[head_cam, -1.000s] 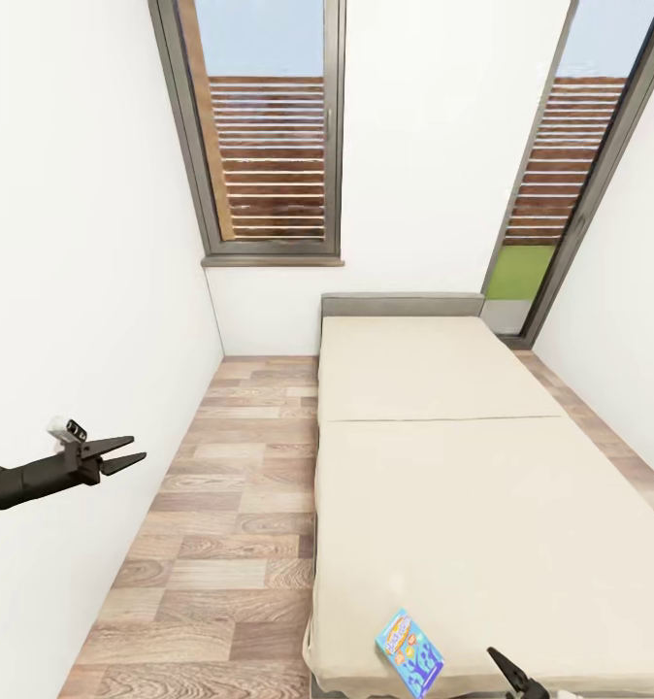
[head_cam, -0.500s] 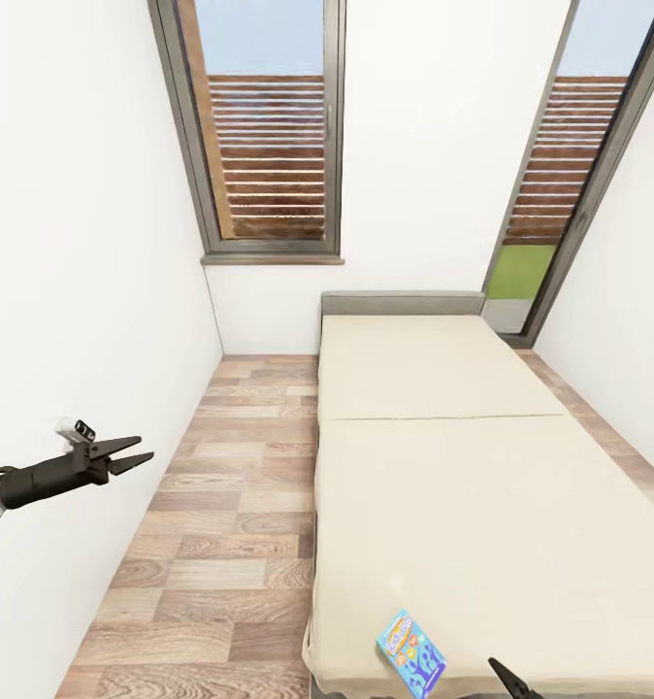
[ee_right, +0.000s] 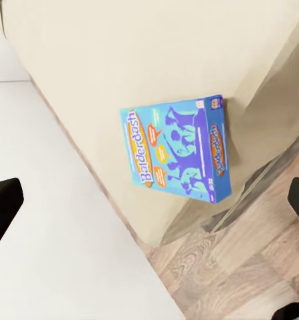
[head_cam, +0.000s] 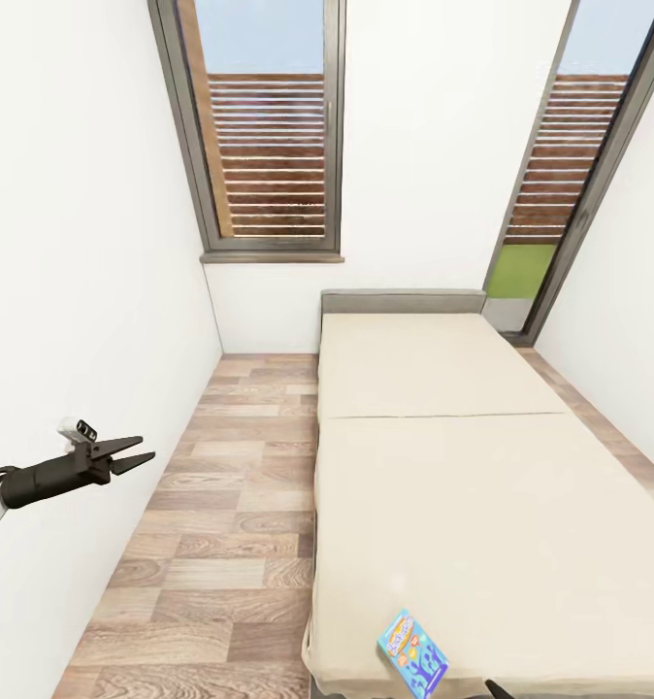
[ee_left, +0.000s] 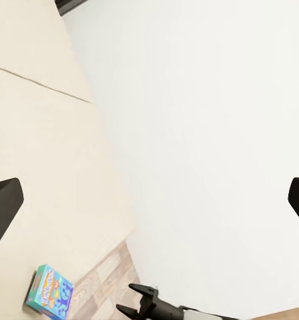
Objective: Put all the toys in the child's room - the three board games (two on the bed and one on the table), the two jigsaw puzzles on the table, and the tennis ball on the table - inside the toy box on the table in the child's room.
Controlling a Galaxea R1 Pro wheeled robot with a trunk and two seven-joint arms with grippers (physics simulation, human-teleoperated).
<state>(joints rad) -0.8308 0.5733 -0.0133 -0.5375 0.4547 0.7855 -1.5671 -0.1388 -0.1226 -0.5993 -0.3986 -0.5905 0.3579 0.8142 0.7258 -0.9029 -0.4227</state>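
A blue Balderdash board game [head_cam: 411,652] lies flat on the beige bed [head_cam: 463,485], at the near corner by the mattress edge. In the right wrist view the game [ee_right: 179,150] is ahead of my right gripper [ee_right: 149,203], which is open and apart from it. One tip of a right finger [head_cam: 497,689] shows at the head view's lower edge, just right of the game. My left gripper [head_cam: 138,451] hangs open and holds nothing, over the floor beside the left wall. The left wrist view shows the game [ee_left: 49,291] and the right gripper [ee_left: 139,303] near it.
A strip of wooden floor [head_cam: 230,505] runs between the white left wall [head_cam: 75,291] and the bed. A tall window [head_cam: 269,136] is on the far wall and a glass door [head_cam: 560,194] at the far right. The bed's grey headboard [head_cam: 402,301] stands against the far wall.
My right gripper has sunk almost out of the head view's lower edge. The left gripper has shifted slightly right. The board game has not moved.
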